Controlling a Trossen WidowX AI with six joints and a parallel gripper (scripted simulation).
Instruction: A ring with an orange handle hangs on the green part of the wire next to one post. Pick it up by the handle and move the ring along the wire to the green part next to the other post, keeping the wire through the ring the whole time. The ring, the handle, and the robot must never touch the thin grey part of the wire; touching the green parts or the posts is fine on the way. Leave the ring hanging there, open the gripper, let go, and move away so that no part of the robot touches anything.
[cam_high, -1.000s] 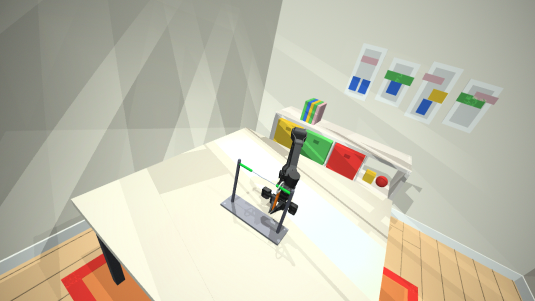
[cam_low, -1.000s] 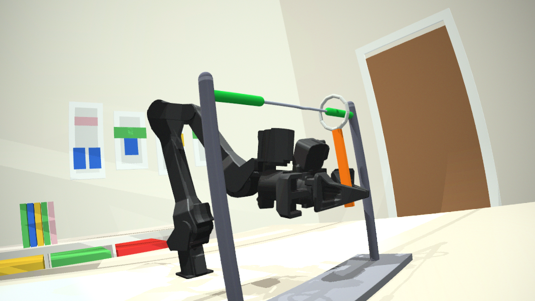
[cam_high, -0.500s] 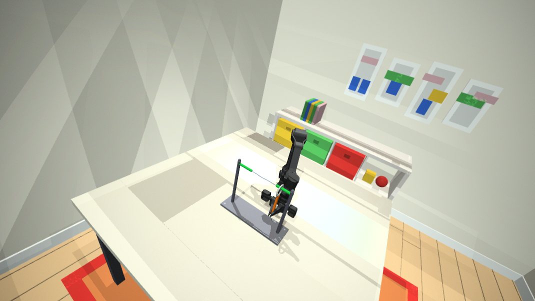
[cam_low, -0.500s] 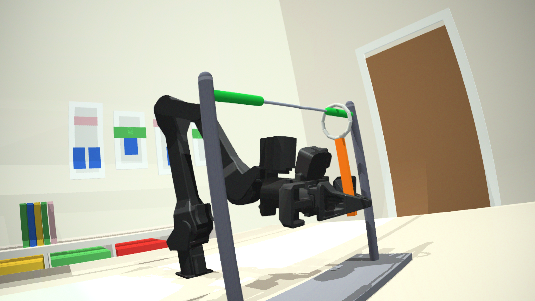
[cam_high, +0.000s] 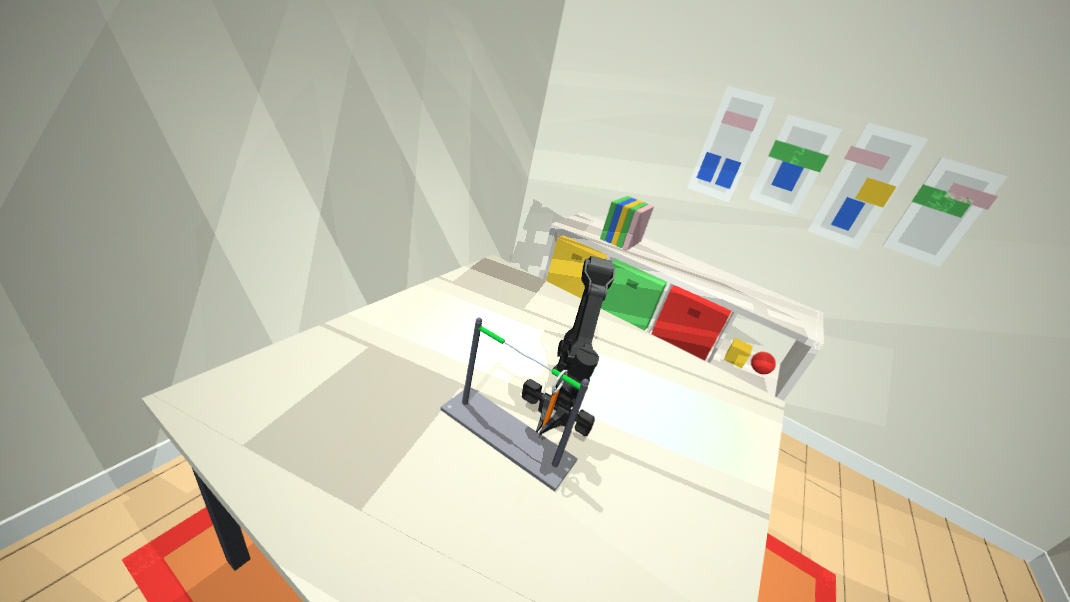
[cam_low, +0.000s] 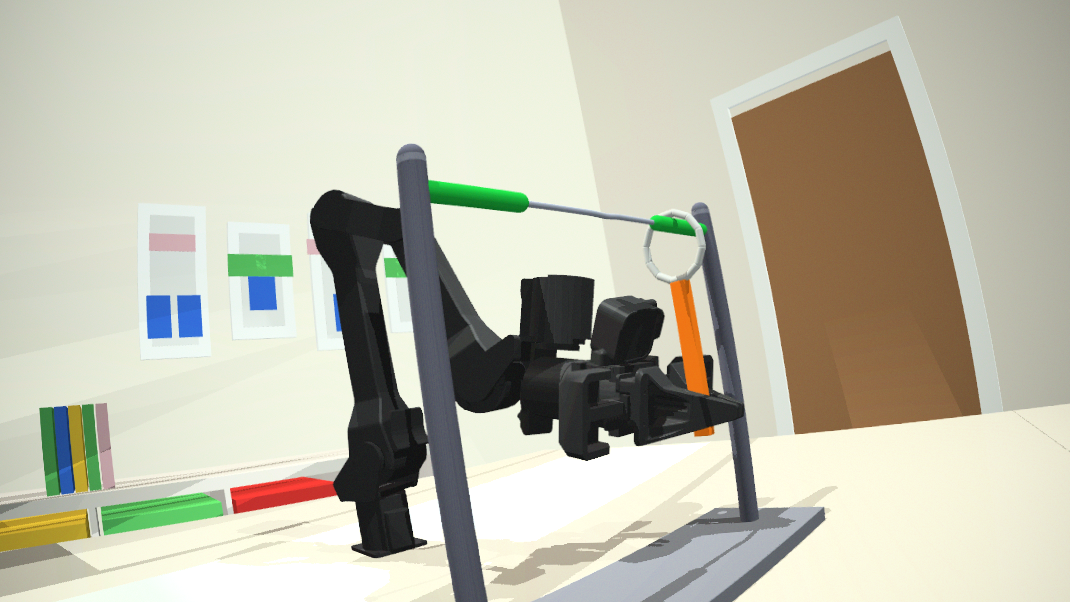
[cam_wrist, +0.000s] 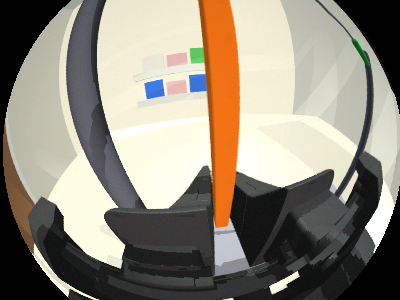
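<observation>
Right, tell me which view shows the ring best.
The exterior view: the ring stands nearly face-on there, its whole loop visible around the green part. The top view shows it small and steeply slanted, partly lost against the arm. The wrist view misses it, showing only the handle.

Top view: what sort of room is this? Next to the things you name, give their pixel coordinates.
Possibly a playroom or classroom: a low shelf unit (cam_high: 821, 333) with colored bins, a red ball (cam_high: 763, 363), and blocky colored pictures on the wall.

Brown door (cam_low: 845, 247) in pale wall (cam_low: 284, 97).
</observation>
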